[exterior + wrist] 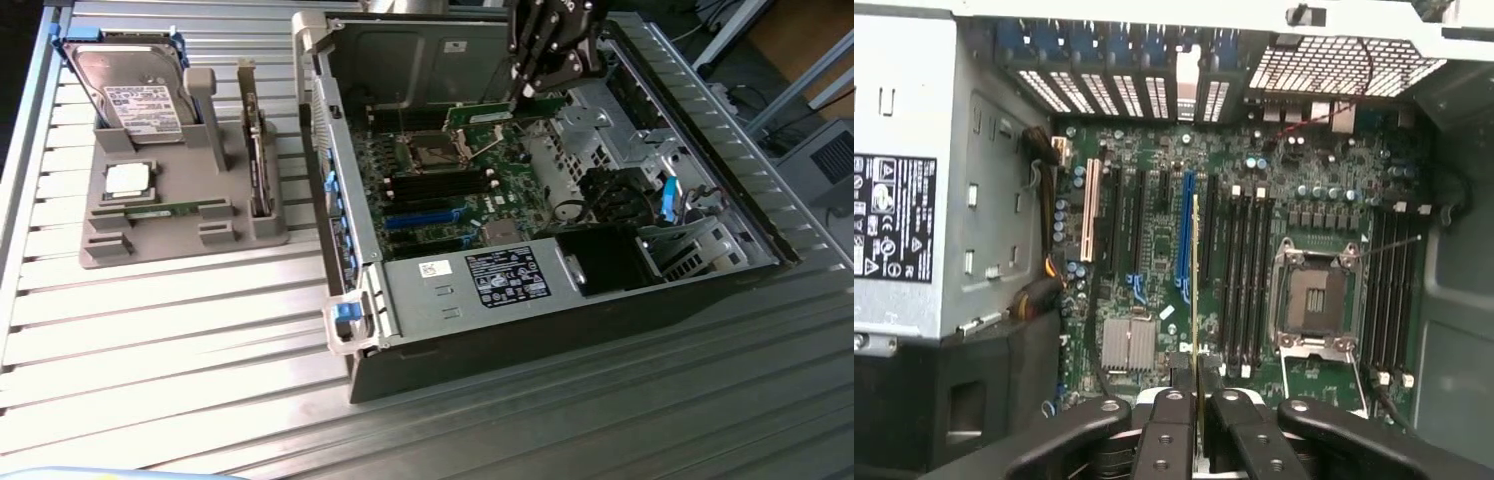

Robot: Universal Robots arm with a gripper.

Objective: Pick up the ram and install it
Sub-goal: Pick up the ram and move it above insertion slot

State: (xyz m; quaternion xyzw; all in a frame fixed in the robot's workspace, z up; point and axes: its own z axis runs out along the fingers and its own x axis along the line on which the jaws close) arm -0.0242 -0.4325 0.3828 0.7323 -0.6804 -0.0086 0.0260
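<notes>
Currently the gripper is clamped on the ram, one finger pressed against each flat face. The stick is seen edge-on as a thin line reaching out from the fingertips. It hangs inside the open computer case, above the motherboard and not seated in anything. It sits over the long slots close to the black memory slots that flank the CPU socket. Which slot it lines up with I cannot tell.

On the exterior view's left, well apart from the case, a grey fixture holds a second stick lying flat, near the processor chip, with the hard drive on the far side.

The ram looks light and stiff but thin — it probably tolerates little bending or twisting, and its chips and contact edge are likely fragile. Its smooth faces could slip in a loose pinch. A sound hold would be on the flat faces near the top edge, clear of the contacts — much as the fingers have it.
</notes>
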